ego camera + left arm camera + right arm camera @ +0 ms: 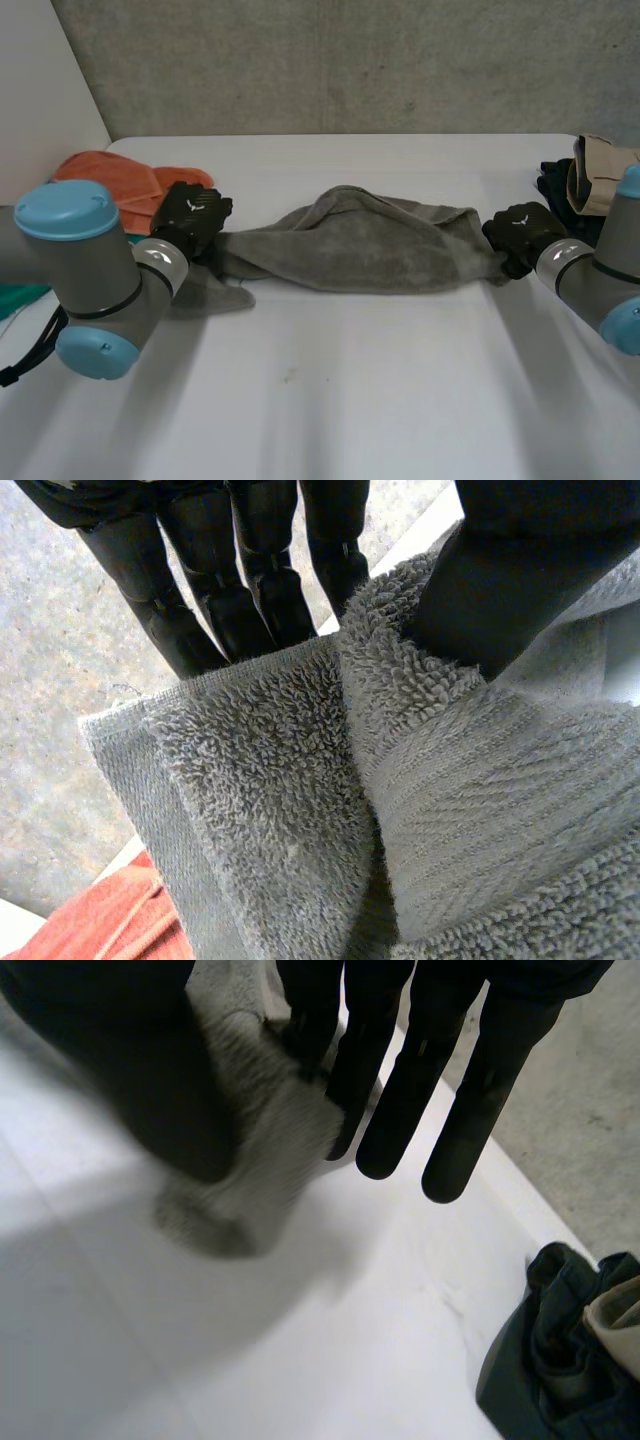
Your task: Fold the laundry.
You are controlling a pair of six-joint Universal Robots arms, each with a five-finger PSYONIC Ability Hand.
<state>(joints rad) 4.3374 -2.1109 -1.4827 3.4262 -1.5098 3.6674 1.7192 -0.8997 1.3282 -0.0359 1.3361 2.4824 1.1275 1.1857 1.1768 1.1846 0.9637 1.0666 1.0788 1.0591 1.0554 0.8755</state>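
**Grey towel pinched at both ends over the white worktop**

The left hand (250, 580) grips the left end of the grey towel (360, 240). Its thumb presses into the pile from one side and its fingers stand straight behind the hemmed edge. The right hand (130, 1080) grips the right end, where a bunched tip of the towel is nipped between the thumb and the nearest fingers. Its other fingers hang straight and free just above the surface.

The towel runs left to right between the two hands as a rumpled, gathered band across the middle of the worktop (350, 400). A loose flap lies flat beside the left hand. The worktop is smooth and white, and a rough concrete wall (350, 60) stands behind it.

The towel is thick looped terry with a ribbed border. A folded orange cloth (120, 185) lies at the far left, just behind the left hand. A crumpled dark garment (540, 1360) with a beige garment (600, 170) on top sits at the far right.
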